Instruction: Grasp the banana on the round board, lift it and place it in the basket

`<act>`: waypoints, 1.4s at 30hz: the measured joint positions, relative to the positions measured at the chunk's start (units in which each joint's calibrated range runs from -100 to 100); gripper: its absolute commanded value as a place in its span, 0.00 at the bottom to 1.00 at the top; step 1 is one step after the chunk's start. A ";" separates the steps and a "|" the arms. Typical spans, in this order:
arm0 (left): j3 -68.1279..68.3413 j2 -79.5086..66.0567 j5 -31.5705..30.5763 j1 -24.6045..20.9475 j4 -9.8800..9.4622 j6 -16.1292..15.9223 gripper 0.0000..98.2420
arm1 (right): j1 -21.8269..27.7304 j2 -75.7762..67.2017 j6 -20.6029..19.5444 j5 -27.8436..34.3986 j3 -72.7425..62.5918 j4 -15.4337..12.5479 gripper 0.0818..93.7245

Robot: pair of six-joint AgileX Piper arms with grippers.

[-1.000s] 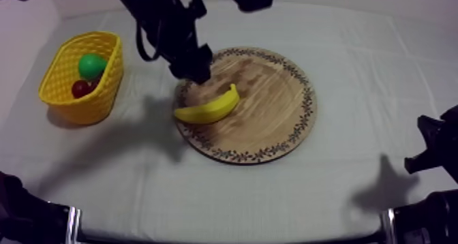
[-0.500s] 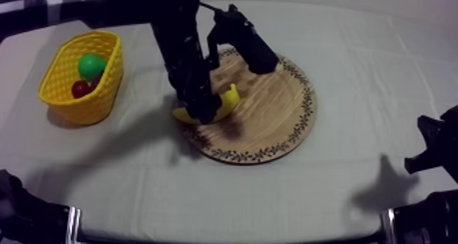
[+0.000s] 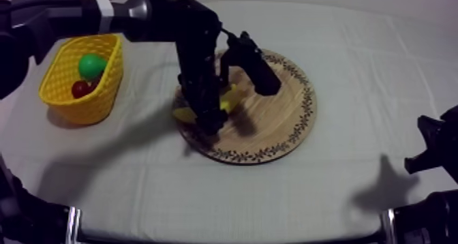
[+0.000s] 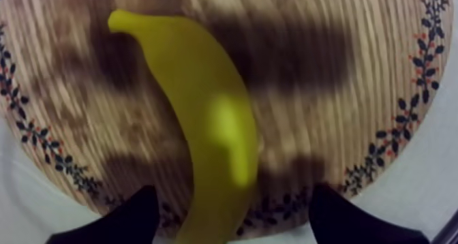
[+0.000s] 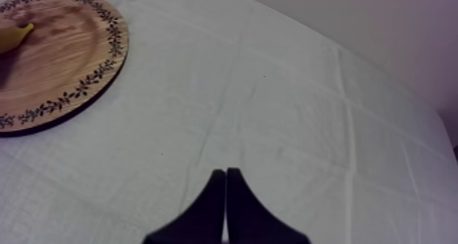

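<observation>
The banana point(image 4: 208, 117) lies on the wooden board point(image 4: 341, 90) directly between the wide-open fingers point(image 4: 129, 221) of my left gripper point(image 4: 232, 219), its long axis crossing the line between them, though contact seems not yet made.

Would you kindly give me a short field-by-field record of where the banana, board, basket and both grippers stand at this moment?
banana: lying on the wooden board, one end near its rim, not gripped
left gripper: open, low over the board, one finger at each side of the banana
right gripper: shut on nothing, over the cloth, apart from the board
yellow basket: on the left arm's side of the table, holding a green fruit and a small red fruit
task stage: banana not yet grasped
</observation>
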 measured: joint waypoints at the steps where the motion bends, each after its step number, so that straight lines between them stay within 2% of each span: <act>1: -0.65 0.67 -0.07 -0.02 0.00 -0.19 0.80 | 0.00 0.00 0.00 0.00 0.00 0.00 0.00; 5: -2.53 3.09 -0.70 0.05 -0.29 -0.86 0.71 | 0.00 0.00 0.03 0.00 0.00 0.00 0.00; 7: -3.43 3.80 -0.82 0.23 -0.74 -0.83 0.59 | 0.00 0.00 0.03 0.00 0.00 0.00 0.00; 11: -4.77 4.52 -1.10 0.39 -0.41 0.07 0.33 | 0.00 0.00 0.03 0.00 0.00 0.00 0.00; 15: -3.71 4.84 -1.22 0.56 -0.74 0.52 0.20 | 0.00 0.00 0.03 0.00 0.00 0.00 0.00; 23: -0.56 2.39 -1.63 0.06 0.25 1.53 0.14 | 0.00 0.00 0.03 0.00 0.00 0.00 0.00; 28: 0.04 -2.61 -1.58 0.13 0.56 3.34 0.13 | 0.00 0.00 0.03 0.00 0.00 0.00 0.00; 35: -1.07 -13.71 1.37 0.51 1.81 8.45 0.13 | 0.00 0.00 0.03 0.00 0.00 0.00 0.00; 42: -6.45 -23.33 8.26 1.05 2.74 15.16 0.13 | 0.00 0.00 0.03 0.00 0.00 0.00 0.00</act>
